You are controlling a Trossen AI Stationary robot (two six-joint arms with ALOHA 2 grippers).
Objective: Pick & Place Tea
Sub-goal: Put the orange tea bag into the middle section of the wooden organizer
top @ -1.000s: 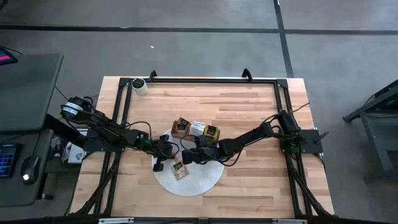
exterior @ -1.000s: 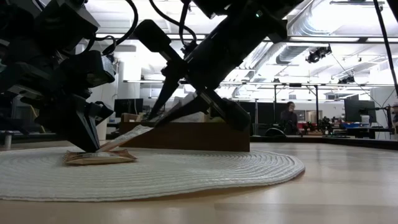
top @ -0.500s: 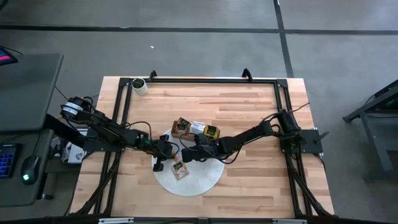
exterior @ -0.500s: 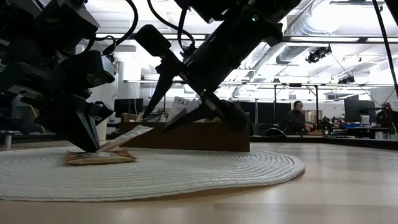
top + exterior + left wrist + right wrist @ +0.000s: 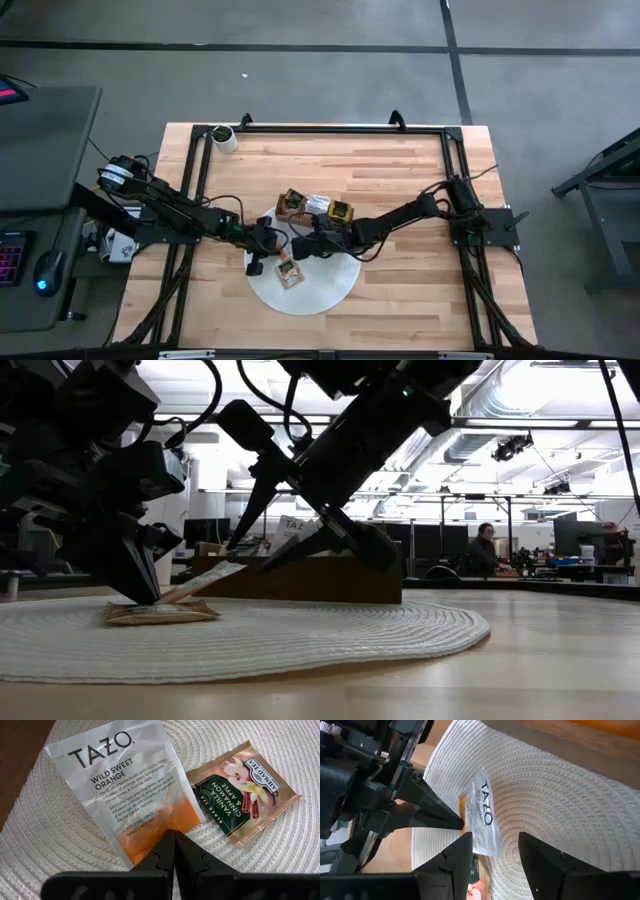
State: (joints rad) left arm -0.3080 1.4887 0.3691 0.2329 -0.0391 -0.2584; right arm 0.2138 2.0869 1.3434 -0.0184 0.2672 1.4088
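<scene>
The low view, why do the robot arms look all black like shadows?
In the low view, bright ceiling lights and windows glow behind the dark arms, so the left tool and right tool show as silhouettes. In the left wrist view, light falls evenly, so the white-and-orange Tazo tea packet reads clearly.

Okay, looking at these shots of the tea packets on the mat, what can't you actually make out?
- High view: print on the packets on the white mat is too small to read.
- Left wrist view: the Tazo packet has its lower edge hidden behind the shut left pincer.
- Low view: the wooden tray shows one side wall only; its contents are mostly hidden.
- Right wrist view: the vanilla cinnamon packet is mostly hidden behind the right pincer.
</scene>
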